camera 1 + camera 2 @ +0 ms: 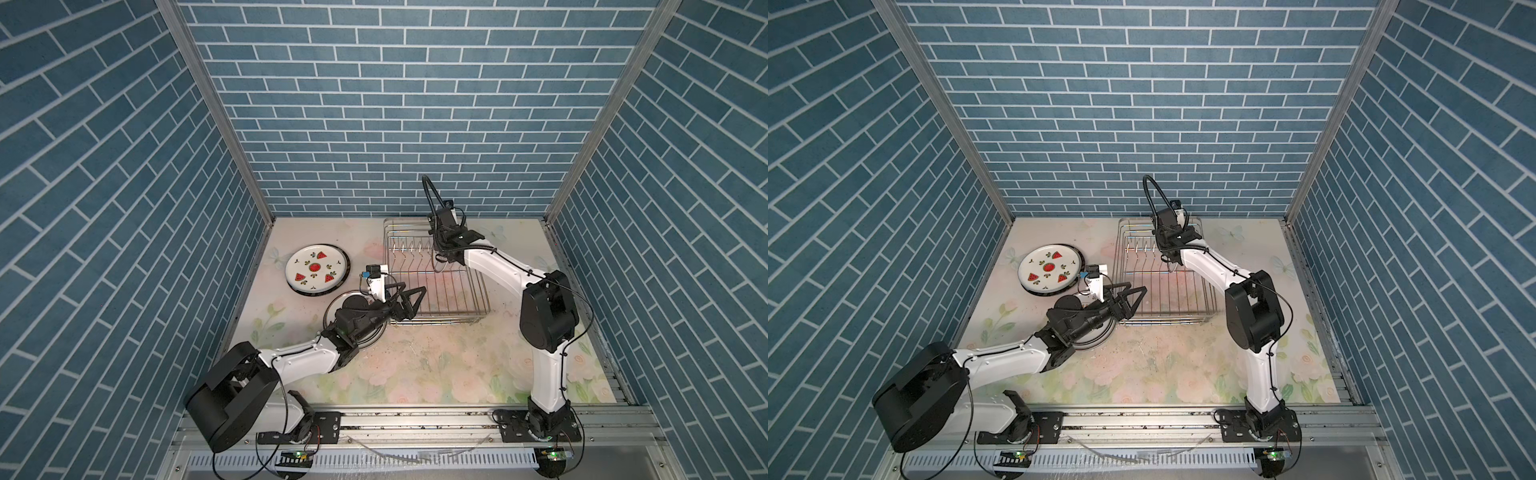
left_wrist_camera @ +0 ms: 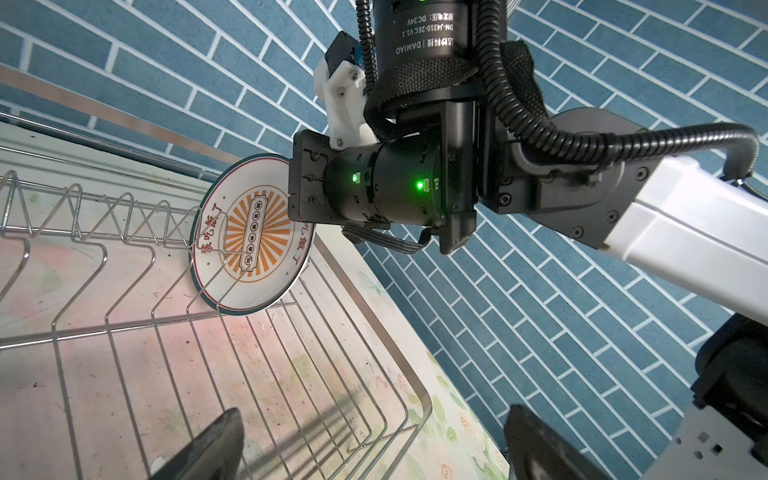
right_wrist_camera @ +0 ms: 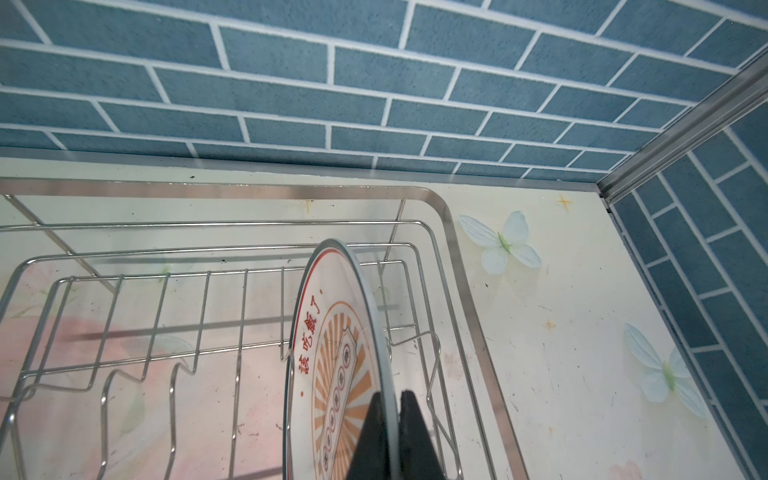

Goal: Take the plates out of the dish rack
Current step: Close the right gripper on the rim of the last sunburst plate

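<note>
Between the clamped fingers of my right gripper (image 3: 392, 399) I pinch the sunburst plate (image 3: 332, 353), upright in the dish rack (image 3: 449, 216) (the only one left there). My left gripper (image 1: 411, 294) is spread wide, empty; the watermelon plate (image 1: 316, 270) lies unloaded to the left of its fingers.

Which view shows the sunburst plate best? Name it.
Left wrist view: the sunburst plate stands face-on in the dish rack. Right wrist view shows it edge-on; both top views barely show it.

Right fingers (image 3: 371, 440) together, left fingers (image 2: 210, 449) wide.
</note>
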Tool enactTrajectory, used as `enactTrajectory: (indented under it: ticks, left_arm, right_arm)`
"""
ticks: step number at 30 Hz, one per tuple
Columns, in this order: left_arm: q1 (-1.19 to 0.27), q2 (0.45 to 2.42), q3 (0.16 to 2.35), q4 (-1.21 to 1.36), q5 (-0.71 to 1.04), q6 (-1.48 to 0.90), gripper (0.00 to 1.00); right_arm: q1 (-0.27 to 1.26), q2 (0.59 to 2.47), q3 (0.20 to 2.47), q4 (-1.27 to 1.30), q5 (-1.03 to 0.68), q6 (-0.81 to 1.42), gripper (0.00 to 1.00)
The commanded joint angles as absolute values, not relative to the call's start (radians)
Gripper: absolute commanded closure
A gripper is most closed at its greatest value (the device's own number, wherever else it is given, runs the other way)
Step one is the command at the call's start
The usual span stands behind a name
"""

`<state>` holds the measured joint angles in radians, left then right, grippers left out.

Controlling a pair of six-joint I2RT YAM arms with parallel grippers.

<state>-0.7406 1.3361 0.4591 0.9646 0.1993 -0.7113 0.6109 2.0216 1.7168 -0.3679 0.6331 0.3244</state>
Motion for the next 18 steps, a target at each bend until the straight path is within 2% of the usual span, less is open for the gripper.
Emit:
enactTrajectory:
  ticks: [1,18]
  left_arm:
    - [-0.747,1.341,0.444,1.001,0.19,-0.716,0.0]
    - [-0.748,1.373,0.44,1.037,0.184,-0.721,0.0]
  right_arm:
    - [0.606,2.009,1.712,-0.335,0.674,0.322,0.95]
    - [0.637,1.889,1.588,-0.19,0.716,0.237,1.0]
